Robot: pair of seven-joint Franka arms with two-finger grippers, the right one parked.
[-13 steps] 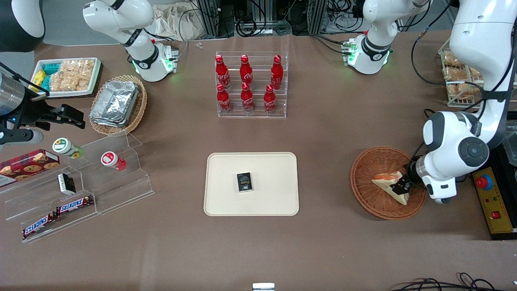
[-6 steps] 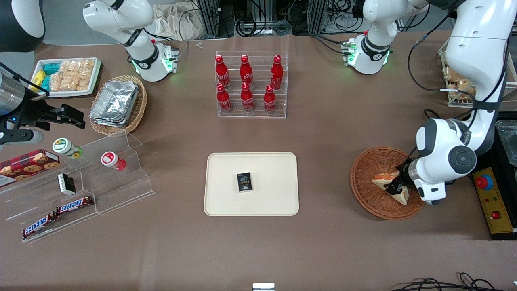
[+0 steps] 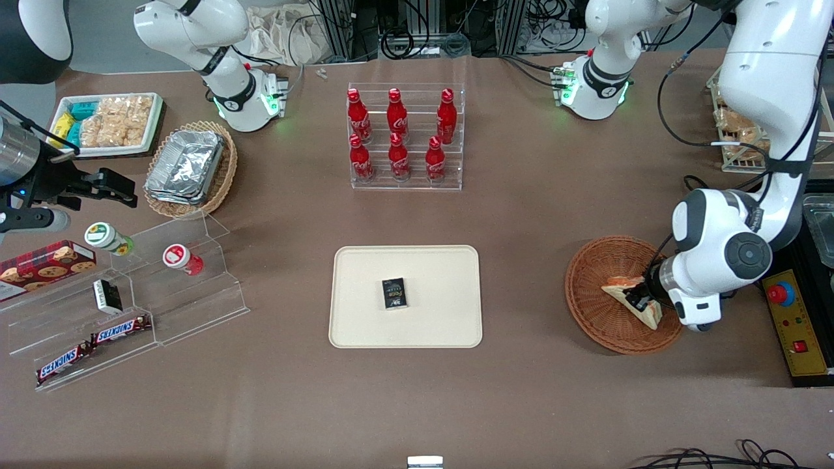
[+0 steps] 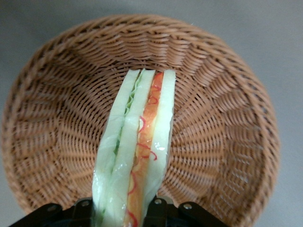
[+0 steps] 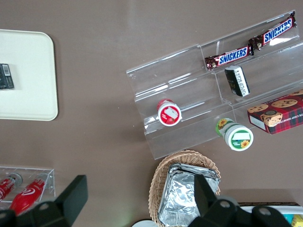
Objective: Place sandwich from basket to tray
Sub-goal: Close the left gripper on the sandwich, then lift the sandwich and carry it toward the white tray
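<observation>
While the gripper [image 3: 642,301] squeezes the sandwich [image 3: 627,296] between its fingers over the basket [image 3: 596,306], you should watch for a few slips. Take the tray [image 3: 365,319] as your landmark: basket and sandwich sit well off from it, toward the working arm's end of the table.

In the left wrist view, the sandwich [image 4: 135,151] stands on its edge, pinched only near its middle, with the rest sticking out over the basket [image 4: 227,123]. I think soft bread could bend or slide out on the long trip to the tray. A hard squeeze could push the filling out. A low lift could catch the basket rim and drag the basket along.

On the tray lies a small black packet [image 3: 393,292]. If you set the sandwich down in the middle, it could land on that packet and tip.

Now the count, big things first:
- 1 tray
- 1 reddish basket
- 1 tan basket of foil boxes [image 3: 189,166], far from the tray, toward the parked arm's end
- 1 sandwich
- 6 red bottles [image 3: 397,133], farther from the front camera than the tray
- 2 Snickers bars [image 3: 91,345]
- 1 black packet
</observation>
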